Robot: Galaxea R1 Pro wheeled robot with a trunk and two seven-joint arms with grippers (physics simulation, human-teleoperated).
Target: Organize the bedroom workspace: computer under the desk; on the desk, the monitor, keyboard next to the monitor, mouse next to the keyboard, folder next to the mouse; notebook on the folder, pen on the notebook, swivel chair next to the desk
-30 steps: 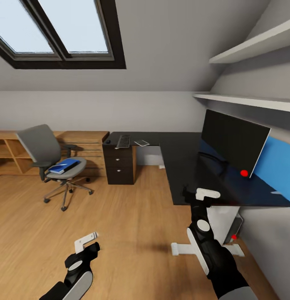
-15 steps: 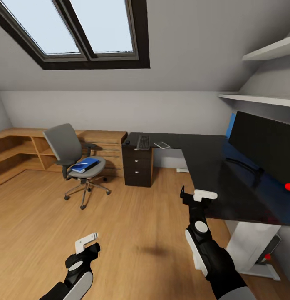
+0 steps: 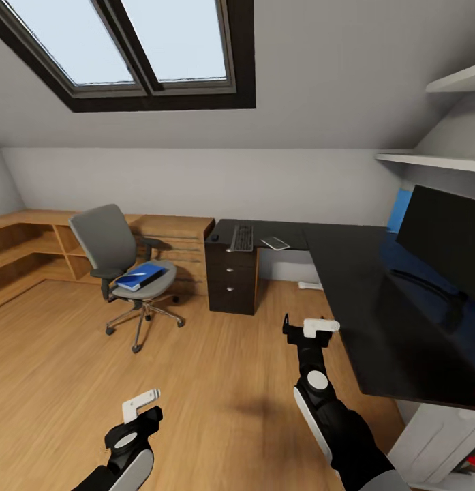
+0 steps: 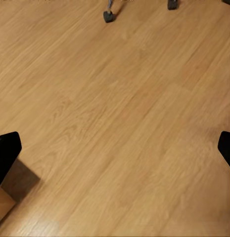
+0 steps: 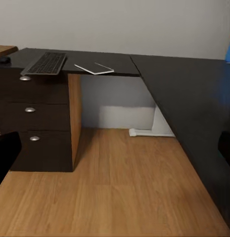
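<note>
The grey swivel chair [image 3: 118, 262] stands on the floor left of the black L-shaped desk [image 3: 353, 273], with the blue folder [image 3: 140, 276] on its seat. On the desk's far wing lie the mouse [image 3: 214, 237], the keyboard [image 3: 242, 237] and a white notebook [image 3: 275, 243]; the right wrist view shows the keyboard [image 5: 44, 63] and notebook [image 5: 95, 68] closer. The pen is too small to make out. The monitor [image 3: 445, 239] stands on the desk at the right, and the white computer [image 3: 435, 436] sits beneath it. My left gripper [image 3: 140, 404] and right gripper [image 3: 311, 327] hang open and hold nothing.
A dark drawer unit [image 3: 232, 279] carries the desk's left end. Low wooden shelving [image 3: 33, 249] runs along the back wall behind the chair. White wall shelves [image 3: 428, 161] hang above the monitor. Wooden floor [image 3: 196, 354] stretches between me and the chair.
The whole head view has swung left, so the chair and drawer unit sit nearer the middle and the monitor has slid toward the right edge. The right arm has shifted slightly left and down in the view, while the left arm keeps nearly the same pose.
</note>
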